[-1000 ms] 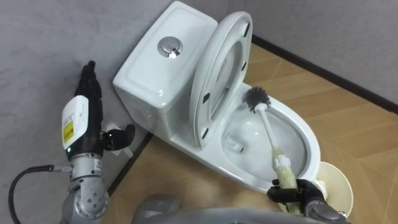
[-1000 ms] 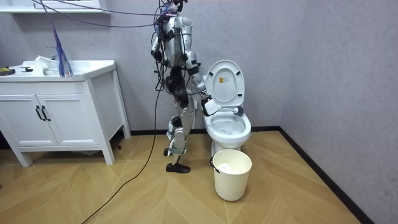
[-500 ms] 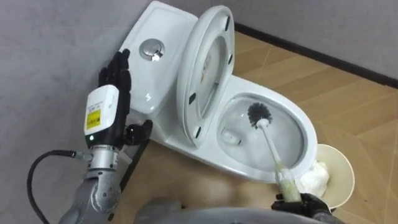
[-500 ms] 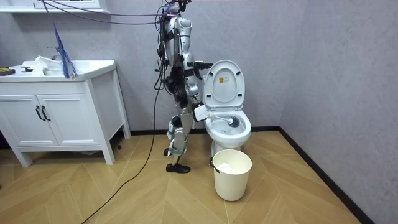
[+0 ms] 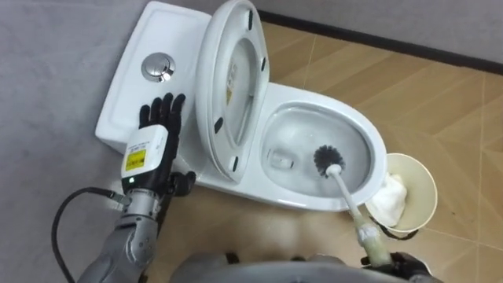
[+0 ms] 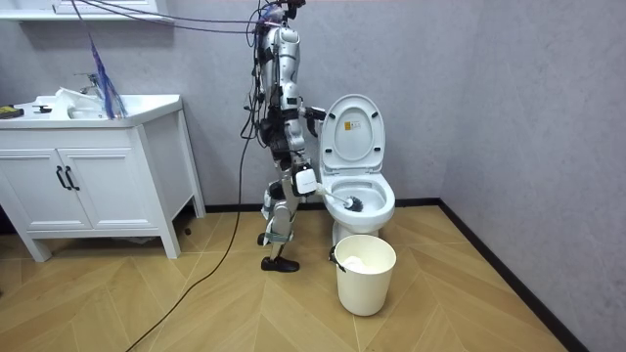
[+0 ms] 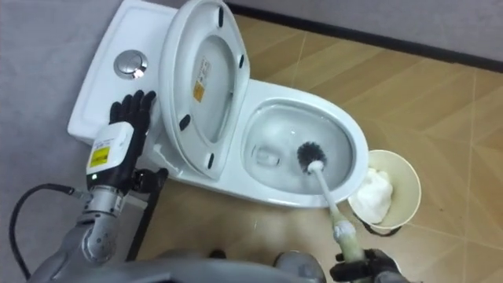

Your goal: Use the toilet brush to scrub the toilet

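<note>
A white toilet (image 5: 371,138) stands against the grey wall with its lid (image 5: 233,79) raised against the tank (image 5: 126,102). The brush's black bristle head (image 5: 328,159) sits low inside the bowl, toward its front right. Its white handle (image 5: 348,196) slants down to the lower right. There my right hand (image 7: 368,269) is curled round the pale grip at the frame's bottom edge. My left hand (image 5: 158,135) is raised with straight fingers in front of the tank, holding nothing. In the room view I stand at the toilet's (image 6: 360,200) left side.
A cream waste bin (image 5: 420,187) with white paper in it stands on the wooden floor, close to the bowl's front right. A white vanity cabinet (image 6: 93,171) stands at the room view's left. A dark skirting runs along the far wall.
The brush head has gone from the bowl's back rim down into the bowl and toward its front. My left hand has moved closer to the tank. The head camera has shifted.
</note>
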{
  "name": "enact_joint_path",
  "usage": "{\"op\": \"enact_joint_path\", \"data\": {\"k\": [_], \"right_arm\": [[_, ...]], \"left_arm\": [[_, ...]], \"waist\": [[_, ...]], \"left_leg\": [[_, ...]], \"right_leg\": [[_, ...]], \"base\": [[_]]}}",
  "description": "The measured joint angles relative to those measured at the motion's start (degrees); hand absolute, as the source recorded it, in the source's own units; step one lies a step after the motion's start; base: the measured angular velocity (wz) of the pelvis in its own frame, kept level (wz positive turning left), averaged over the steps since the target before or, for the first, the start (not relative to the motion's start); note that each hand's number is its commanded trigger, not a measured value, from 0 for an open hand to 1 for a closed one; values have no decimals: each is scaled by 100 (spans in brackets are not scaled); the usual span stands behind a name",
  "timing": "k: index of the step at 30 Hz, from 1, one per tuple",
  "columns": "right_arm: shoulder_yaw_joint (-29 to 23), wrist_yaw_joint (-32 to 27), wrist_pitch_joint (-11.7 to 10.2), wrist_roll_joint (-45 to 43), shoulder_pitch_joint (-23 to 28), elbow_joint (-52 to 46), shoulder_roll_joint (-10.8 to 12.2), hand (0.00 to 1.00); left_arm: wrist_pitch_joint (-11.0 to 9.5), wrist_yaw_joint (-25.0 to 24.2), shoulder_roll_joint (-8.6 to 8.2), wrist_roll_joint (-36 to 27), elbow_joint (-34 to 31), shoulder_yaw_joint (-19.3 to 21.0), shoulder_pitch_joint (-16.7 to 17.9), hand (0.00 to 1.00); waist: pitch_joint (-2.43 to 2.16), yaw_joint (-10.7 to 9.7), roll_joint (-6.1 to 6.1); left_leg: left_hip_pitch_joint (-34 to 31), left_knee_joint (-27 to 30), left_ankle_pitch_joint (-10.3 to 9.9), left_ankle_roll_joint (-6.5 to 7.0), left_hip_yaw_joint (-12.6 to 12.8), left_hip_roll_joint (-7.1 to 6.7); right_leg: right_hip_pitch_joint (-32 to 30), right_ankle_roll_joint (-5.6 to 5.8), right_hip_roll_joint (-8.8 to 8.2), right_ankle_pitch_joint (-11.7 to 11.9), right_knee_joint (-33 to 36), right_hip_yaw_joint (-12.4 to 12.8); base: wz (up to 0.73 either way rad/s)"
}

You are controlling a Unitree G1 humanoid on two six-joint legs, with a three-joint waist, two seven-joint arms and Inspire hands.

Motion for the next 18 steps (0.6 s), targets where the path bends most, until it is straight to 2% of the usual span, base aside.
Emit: {"op": "enact_joint_path", "data": {"k": [2, 5, 8, 10, 11, 13, 16, 18], "right_arm": [[24, -112, 19, -503, -106, -6, -31, 100], [138, -394, 125, -1411, -498, -31, -166, 100], [587, -736, 144, -2081, -743, -172, -396, 100], [811, -942, 185, -2658, -909, -339, -547, 100], [845, -988, 205, -2733, -942, -396, -570, 100], [1146, -1166, 239, -2787, -1191, -415, -693, 100], [1366, -1304, 243, -2960, -1503, -541, -876, 100], [1374, -1403, 302, -3217, -1604, -767, -979, 100]], "left_arm": [[-6, 39, 3, -3, 136, -22, -104, 0], [-33, 207, 22, 52, 466, -93, -505, 0], [-33, 329, 54, 131, 600, -154, -848, 0], [-56, 444, 156, 226, 696, -160, -1159, 0], [-57, 458, 174, 220, 700, -161, -1217, 0], [-106, 617, 217, 206, 868, -249, -1554, 0], [-185, 753, 243, 220, 930, -269, -1866, 0], [-185, 827, 273, 219, 942, -269, -1958, 0]], "waist": [[0, 57, 16], [-2, 166, 45], [17, 411, 36], [60, 553, 32], [73, 599, 17], [135, 720, -21], [176, 886, -78], [187, 936, -80]], "left_leg": [[-55, 29, 2, -1, 0, 14], [-417, 270, 2, -2, -11, 18], [-788, 468, 12, -19, -23, 15], [-1149, 729, 13, -23, -47, 22], [-1245, 795, 13, -24, -56, 34], [-1642, 1036, 14, -30, -132, 63], [-2115, 1261, 12, -28, -169, 40], [-2333, 1355, 38, -19, -247, -21]], "right_leg": [[-22, -16, 9, 11, 16, -15], [-415, -58, -14, 33, 265, -6], [-803, -113, -42, 39, 499, 7], [-1121, -169, -92, 11, 733, -55], [-1202, -183, -98, 19, 783, -81], [-1509, -228, -127, 37, 937, -185], [-1951, -272, -210, 40, 1202, -242], [-2142, -287, -273, 36, 1323, -292]], "base": [[0], [0], [-3], [8], [11], [16], [7], [13]]}}
